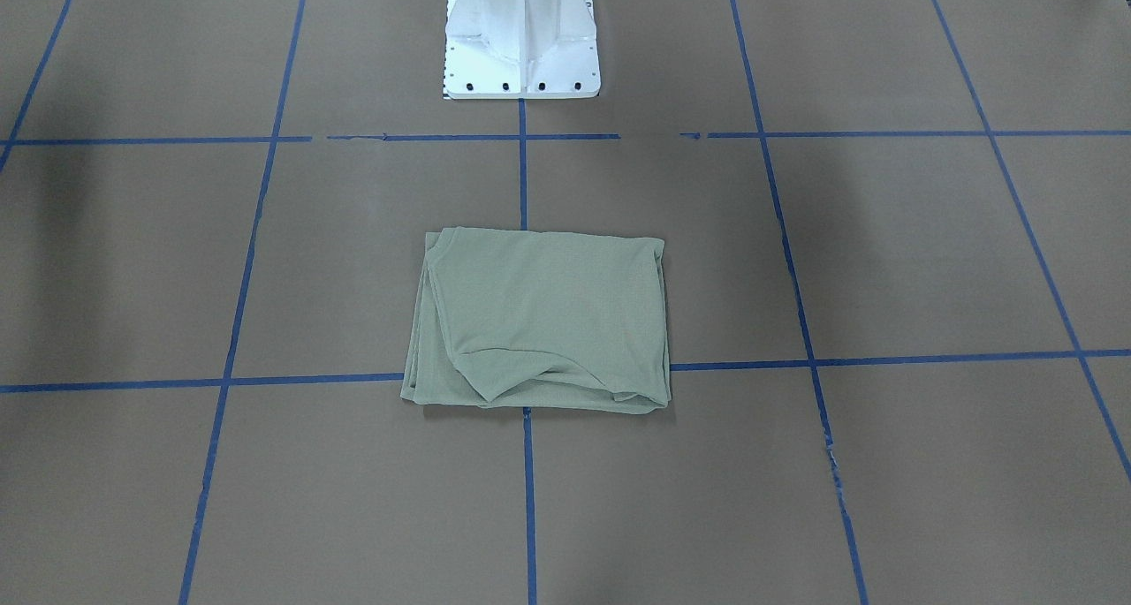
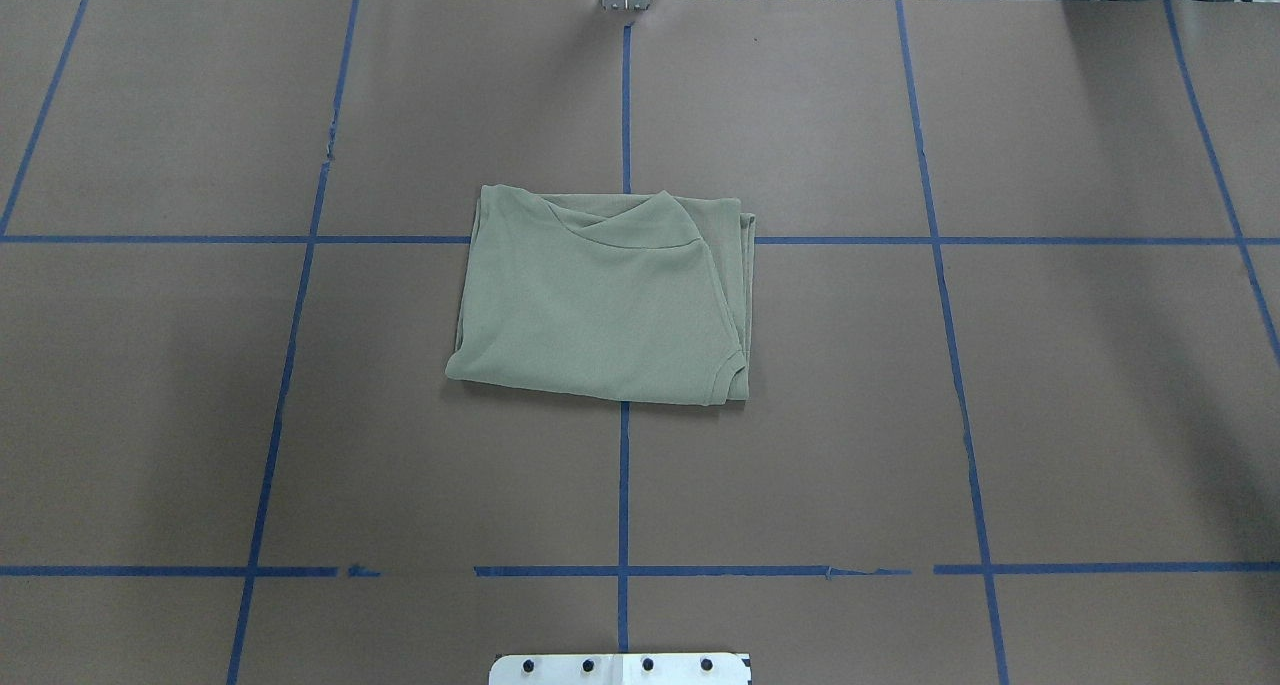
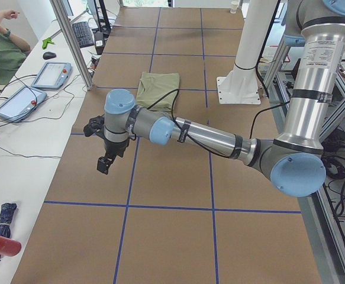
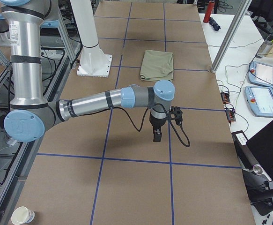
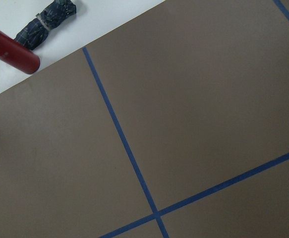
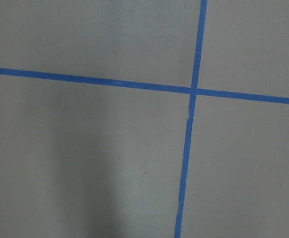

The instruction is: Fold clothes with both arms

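The pale sage-green shirt (image 1: 539, 318) lies folded into a compact rectangle at the middle of the brown table, on the blue tape cross (image 2: 600, 300). It also shows in the exterior left view (image 3: 158, 89) and the exterior right view (image 4: 158, 64). My left gripper (image 3: 104, 164) hangs above bare table well off to the left of the shirt. My right gripper (image 4: 157, 136) hangs above bare table well off to the right. Neither touches the shirt. They show only in the side views, so I cannot tell whether they are open or shut. Both wrist views show table and tape.
The white pedestal base (image 1: 521, 40) stands behind the shirt. A red cylinder (image 5: 10, 52) and a dark rolled cloth (image 5: 50, 22) lie on the side bench, toward the left. Teach pendants (image 4: 262, 75) lie on the side bench, and a person (image 3: 0, 47) sits there.
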